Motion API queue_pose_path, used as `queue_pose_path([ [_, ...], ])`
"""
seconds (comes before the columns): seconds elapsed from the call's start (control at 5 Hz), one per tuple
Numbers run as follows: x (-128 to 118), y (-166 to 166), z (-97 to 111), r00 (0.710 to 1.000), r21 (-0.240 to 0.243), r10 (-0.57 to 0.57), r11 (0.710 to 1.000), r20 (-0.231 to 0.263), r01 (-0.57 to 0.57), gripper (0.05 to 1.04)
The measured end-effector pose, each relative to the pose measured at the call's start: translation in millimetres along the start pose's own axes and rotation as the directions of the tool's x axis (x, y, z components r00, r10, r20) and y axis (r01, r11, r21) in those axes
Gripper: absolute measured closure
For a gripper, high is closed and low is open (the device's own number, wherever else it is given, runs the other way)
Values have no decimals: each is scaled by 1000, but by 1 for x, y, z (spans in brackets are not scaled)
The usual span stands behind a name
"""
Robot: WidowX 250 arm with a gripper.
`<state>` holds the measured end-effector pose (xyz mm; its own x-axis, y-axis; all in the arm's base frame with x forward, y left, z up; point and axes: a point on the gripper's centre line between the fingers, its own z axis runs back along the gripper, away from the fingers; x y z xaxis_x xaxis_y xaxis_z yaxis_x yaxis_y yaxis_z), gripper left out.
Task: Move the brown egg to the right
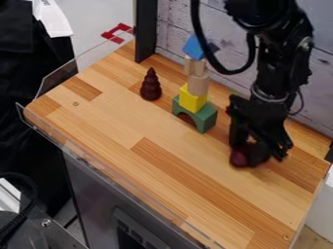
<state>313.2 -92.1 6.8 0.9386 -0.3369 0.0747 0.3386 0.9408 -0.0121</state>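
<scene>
A dark brown, rounded form (259,154), judged to be the brown egg, sits right of the frame's centre directly below the black two-finger tool (259,148), partly hidden by it, beside a maroon, smooth-sided rounded piece (239,158); whether the two are separate objects or one cannot be told. Nor can it be told whether the tool is clamped on the egg, though its low position suggests it is placed there to grasp or guide it. The egg's curved surface would likely roll if nudged, so a secure grip seems wise before a shift toward the right of the frame. Up and to the left stands a tower, its green arched block (205,119) serving as a broad footing for a yellow block (193,99), pale wooden cylindrical pieces (197,84) and a blue block (193,47) at the top; the stack's narrow build makes it vulnerable to a bump. Farther left, a dark brown, tiered, cone-like figure (151,86) stands upright on ridged rings. All rest on a counter (123,121) of honey-toned wooden strips, bordered at left by a clear plastic guard (58,78), with whitewashed planks (175,29) behind.
</scene>
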Motion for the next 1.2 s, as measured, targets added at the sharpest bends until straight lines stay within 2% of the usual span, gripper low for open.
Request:
queue_pose_path([
  [0.2,-3,3,-2,999,-21,39,999,-6,-39,168],
  [0.4,-5,5,-2,999,-13,42,999,-17,-42,80],
  [0.6,-8,8,1,999,8,27,1000,-34,-26,85],
  [0.8,-7,9,51,998,31,-55,998,21,54,85],
  [1.0,-15,3,101,993,42,-83,996,79,80,85],
  [1.2,-39,-9,128,996,-20,-61,998,65,63,85],
])
